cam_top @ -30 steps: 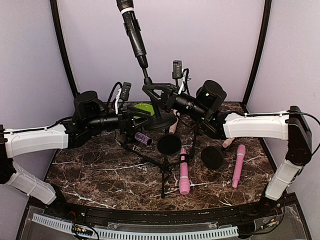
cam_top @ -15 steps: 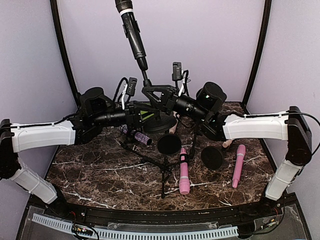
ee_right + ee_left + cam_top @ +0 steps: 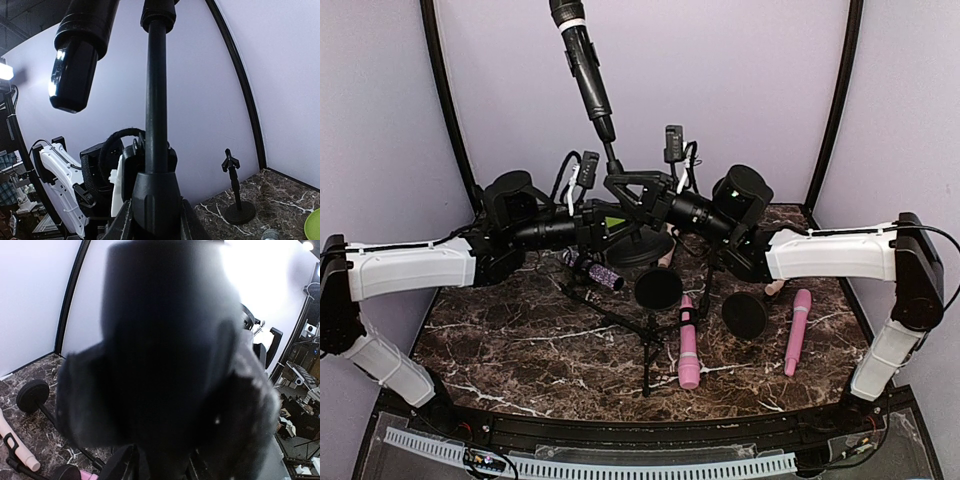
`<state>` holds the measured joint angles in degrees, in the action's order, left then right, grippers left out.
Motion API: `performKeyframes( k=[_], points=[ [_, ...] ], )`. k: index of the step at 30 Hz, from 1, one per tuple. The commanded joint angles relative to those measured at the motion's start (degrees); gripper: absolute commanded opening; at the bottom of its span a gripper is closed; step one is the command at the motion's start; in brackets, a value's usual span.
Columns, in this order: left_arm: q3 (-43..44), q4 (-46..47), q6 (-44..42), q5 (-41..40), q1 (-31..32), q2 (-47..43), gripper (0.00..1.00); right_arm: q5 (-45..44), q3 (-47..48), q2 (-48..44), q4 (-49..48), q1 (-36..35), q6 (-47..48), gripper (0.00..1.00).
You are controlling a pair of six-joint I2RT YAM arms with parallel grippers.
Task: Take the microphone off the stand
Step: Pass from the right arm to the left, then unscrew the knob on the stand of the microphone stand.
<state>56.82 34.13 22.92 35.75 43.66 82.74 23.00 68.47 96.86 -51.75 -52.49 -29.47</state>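
Black microphone (image 3: pixel 588 72) and stand (image 3: pixel 156 100), pink microphone (image 3: pixel 688 345), brown white-veined marble table (image 3: pixel 520 345).

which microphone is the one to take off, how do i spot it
Look at the pale purple back wall, above the middle of the marble table. A black stand rises there, and the black microphone sits tilted at its top. Unlike the pink microphones lying on that table, it is black and up in the air.

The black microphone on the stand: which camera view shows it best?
The top external view: it shows the microphone almost whole, tilted above the stand, its head at the upper edge. The right wrist view shows only its lower end beside the stand's pole. The left wrist view is mostly a dark blur.
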Motion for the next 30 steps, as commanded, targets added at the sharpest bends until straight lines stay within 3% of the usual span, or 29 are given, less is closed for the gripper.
performKeyframes(
  k=[1,7,9,11,16,20,26,30],
  points=[
    [1.93,2.82,-0.12,2.57,0.25,0.64,0.29,-0.87,-0.11,-2.23,-5.2,-0.46,0.67,0.0],
    [1.41,2.85,-0.61,2.72,0.2,0.51,0.04,-2.14,-1.44,-3.28,-3.0,-0.51,2.03,0.0],
    [0.53,1.63,-1.9,0.65,0.22,-0.71,0.0,-2.95,-2.06,-3.82,-1.81,-0.51,2.68,0.0],
    [-0.65,-0.4,-3.58,-2.38,0.26,-2.35,0.0,-4.14,-3.06,-4.8,-0.58,-0.51,3.7,0.11],
    [-2.76,-7.89,-7.74,-12.83,0.2,-7.14,0.0,-7.82,-5.32,-7.83,3.57,-0.42,6.93,0.48],
    [-2.37,-13.89,-9.62,-20.19,0.26,-8.68,0.0,-8.87,-4.32,-8.14,10.89,-0.34,9.59,0.68],
    [-1.65,-17.13,-8.9,-24.41,0.2,-8.31,0.0,-11.13,-0.96,-6.74,20.61,-0.37,10.9,0.73],
    [-1.94,-16.79,-8.65,-24.1,0.2,-7.88,0.0,-11.91,3.2,-4.06,27.16,-0.74,12.68,0.63]
  ],
)
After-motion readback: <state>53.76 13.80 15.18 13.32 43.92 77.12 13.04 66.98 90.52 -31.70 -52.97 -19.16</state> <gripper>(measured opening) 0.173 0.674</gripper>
